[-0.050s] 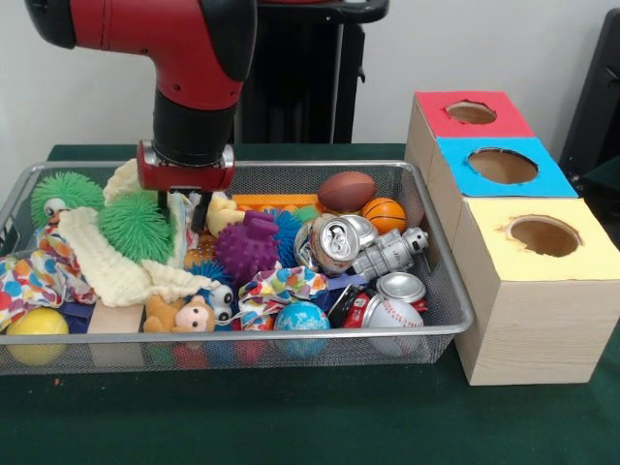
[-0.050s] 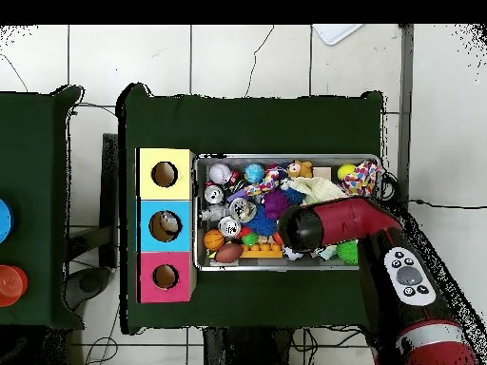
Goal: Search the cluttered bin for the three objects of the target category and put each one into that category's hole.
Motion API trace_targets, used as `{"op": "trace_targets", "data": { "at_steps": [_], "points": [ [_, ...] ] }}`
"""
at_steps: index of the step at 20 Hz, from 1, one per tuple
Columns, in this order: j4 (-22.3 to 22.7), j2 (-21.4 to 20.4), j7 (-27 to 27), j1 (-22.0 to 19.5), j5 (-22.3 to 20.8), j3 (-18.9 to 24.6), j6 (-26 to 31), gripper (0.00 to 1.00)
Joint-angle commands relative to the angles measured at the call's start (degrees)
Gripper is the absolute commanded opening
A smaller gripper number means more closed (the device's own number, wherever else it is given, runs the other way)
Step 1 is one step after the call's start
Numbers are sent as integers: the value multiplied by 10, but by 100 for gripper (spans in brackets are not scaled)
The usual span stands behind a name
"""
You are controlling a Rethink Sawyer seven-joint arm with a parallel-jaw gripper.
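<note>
My gripper (image 1: 182,215) hangs low in the left half of the wire bin (image 1: 441,291), at a white and green cloth (image 1: 180,221) beside a green spiky ball (image 1: 134,228). In the overhead view the arm's wrist (image 2: 304,228) hides the gripper. Right of it lie a purple spiky ball (image 1: 244,250), a brown football (image 1: 346,191), a small basketball (image 1: 385,214), crushed cans (image 1: 332,242), a silver robot toy (image 1: 389,254), a baseball (image 1: 392,312) and a globe ball (image 1: 301,317). Three boxes stand beside the bin with round holes: red (image 1: 472,112), blue (image 1: 502,166), yellow (image 1: 543,235).
A knitted cream cloth (image 1: 111,266), patterned cloths (image 1: 29,276), a teddy (image 1: 184,315), a yellow ball (image 1: 37,323) and a second green spiky ball (image 1: 63,194) fill the bin's left and front. In the overhead view something pale shows inside the blue box's hole (image 2: 165,226).
</note>
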Motion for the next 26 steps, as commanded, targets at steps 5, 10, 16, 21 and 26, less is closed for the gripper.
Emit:
{"op": "trace_targets", "data": {
  "at_steps": [5,10,16,21,26],
  "points": [
    [-5,22,-97,13,-53,-8,39,0],
    [20,-56,-107,30,7,20,91,0],
    [24,-129,-98,53,96,59,172,0],
    [-4,-149,-39,99,144,50,241,0],
    [9,-149,8,115,179,45,216,0]
  ]
}}
